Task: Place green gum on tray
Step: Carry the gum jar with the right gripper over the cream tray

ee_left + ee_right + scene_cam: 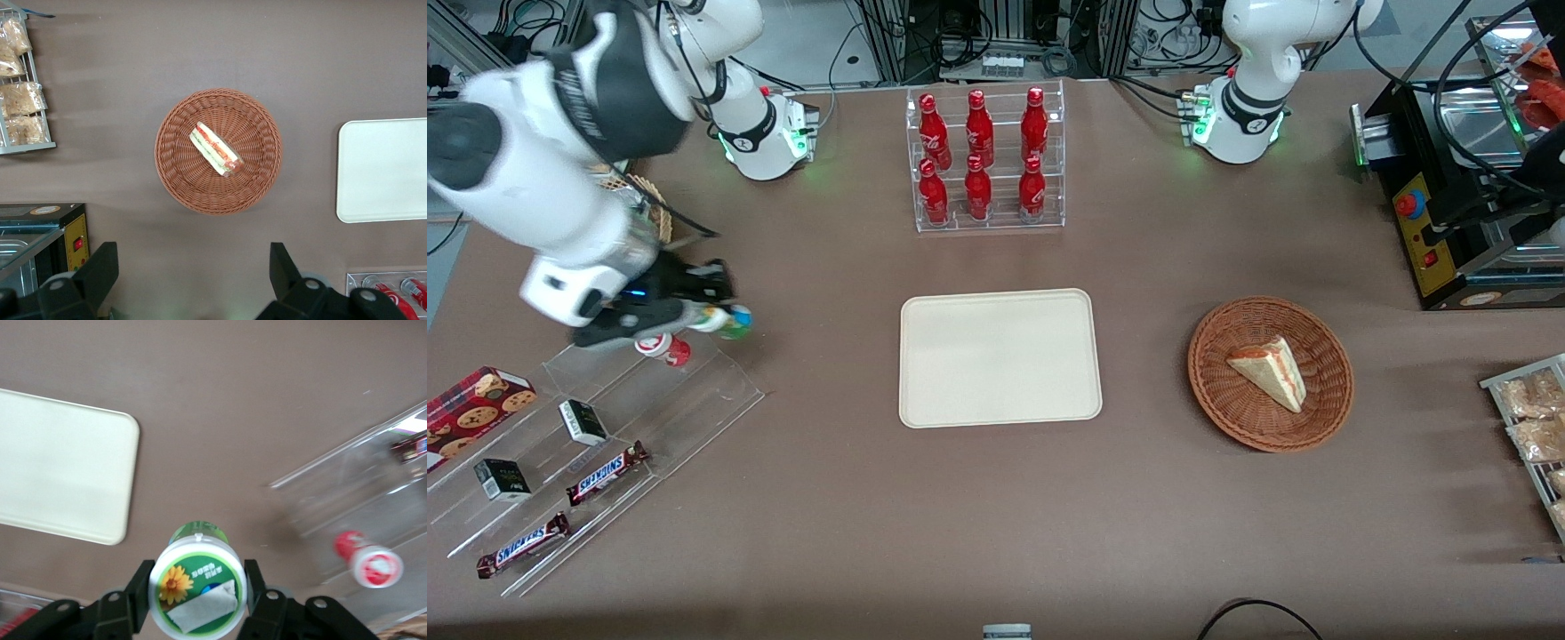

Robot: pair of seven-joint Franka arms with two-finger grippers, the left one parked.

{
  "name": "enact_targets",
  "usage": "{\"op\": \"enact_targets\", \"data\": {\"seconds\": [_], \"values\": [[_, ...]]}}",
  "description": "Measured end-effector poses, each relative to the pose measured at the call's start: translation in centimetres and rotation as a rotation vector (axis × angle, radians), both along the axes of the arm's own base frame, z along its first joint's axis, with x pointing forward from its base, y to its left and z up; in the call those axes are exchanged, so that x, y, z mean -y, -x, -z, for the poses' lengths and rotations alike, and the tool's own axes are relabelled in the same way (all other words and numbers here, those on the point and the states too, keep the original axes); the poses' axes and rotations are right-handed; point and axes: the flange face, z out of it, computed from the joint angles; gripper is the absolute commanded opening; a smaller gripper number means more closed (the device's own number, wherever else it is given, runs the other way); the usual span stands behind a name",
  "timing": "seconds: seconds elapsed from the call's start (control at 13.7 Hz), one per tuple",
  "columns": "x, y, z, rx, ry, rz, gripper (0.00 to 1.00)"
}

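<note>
Green plastic shows between the black fingers of the gripper (725,318), which hangs above the clear acrylic display stand (649,400) at the working arm's end of the table; the jaws are clamped on the green gum (735,322), and the right wrist view shows its white lid with the yellow flower squeezed squarely between them, lifted off the shelf. Just beside it, a little nearer the front camera, the red gum bottle (665,348) lies on the stand, so the carry should, to my eye, rise enough to clear it and the stand's edge before heading sideways. Brown tabletop lies between the stand and the cream-beige tray (999,357), which sits bare at the middle of the table, well apart from the gripper. I would aim for the tray's middle, not the raised rim, lower until the bottle's base touches, and only then let go, since a small round bottle dropped early may roll.
</note>
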Motion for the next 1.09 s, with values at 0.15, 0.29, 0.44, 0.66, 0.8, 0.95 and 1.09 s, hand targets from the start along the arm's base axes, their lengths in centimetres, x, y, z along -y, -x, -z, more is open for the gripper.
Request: {"op": "enact_targets", "data": {"seconds": [0.15, 0.29, 0.44, 0.66, 0.8, 0.95, 1.09], "values": [[-4.6, -0.4, 2.1, -0.001, 0.012, 0.06, 0.0], [-8.9, -0.6, 4.2, 0.021, 0.024, 0.099, 0.0], [-13.2, -0.2, 6.3, 0.034, 0.026, 0.15, 0.0], [-20.2, 1.4, 10.3, 0.067, 0.026, 0.22, 0.0], [-24.1, 2.8, 13.9, 0.084, 0.037, 0.262, 0.0], [-26.8, 3.7, 17.3, 0.105, 0.043, 0.29, 0.0], [-28.6, 4.1, 20.1, 0.132, 0.038, 0.307, 0.0]]}}
